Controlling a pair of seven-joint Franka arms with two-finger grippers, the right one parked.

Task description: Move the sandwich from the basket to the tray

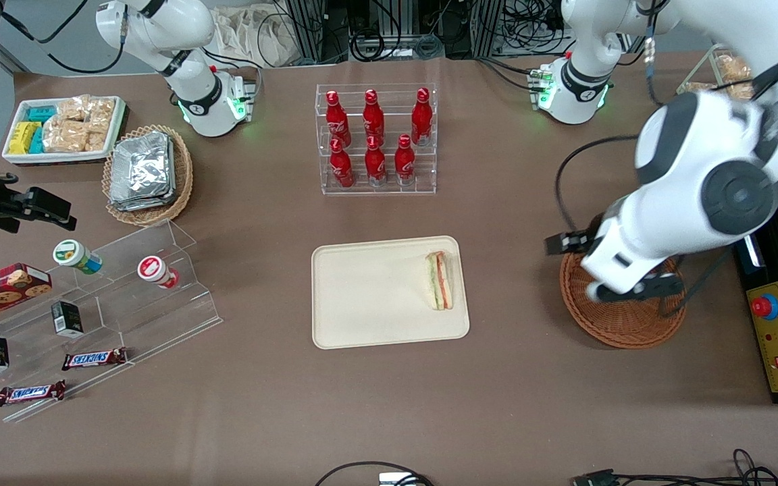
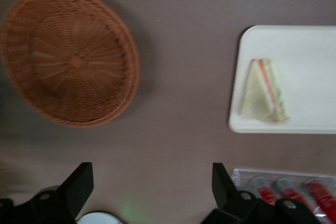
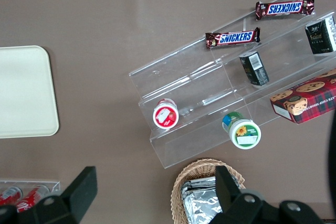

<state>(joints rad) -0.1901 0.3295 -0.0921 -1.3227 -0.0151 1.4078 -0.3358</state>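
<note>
The bench spread brown and bare around the task's things, with open surface between the tray and the basket and a wide bare strip nearer the front camera. The tray lay flat near the middle of the bench, its low rim and rounded corners unobstructed on all sides, and most of its surface was bare. The basket sat well apart from it, toward the working arm's end of the bench, and the arm's white links covered part of it in the front view. The left wrist view showed what the front view hid: the whole woven bowl of the basket, with nothing in it. The sandwich lay on the tray close to the rim on the basket's side, its filling layers showing along one edge; it sat inside the rim without overhanging. The gripper hung above the bare bench between basket and tray, its black fingers spread wide apart and holding nothing. The front view also showed that spread.
</note>
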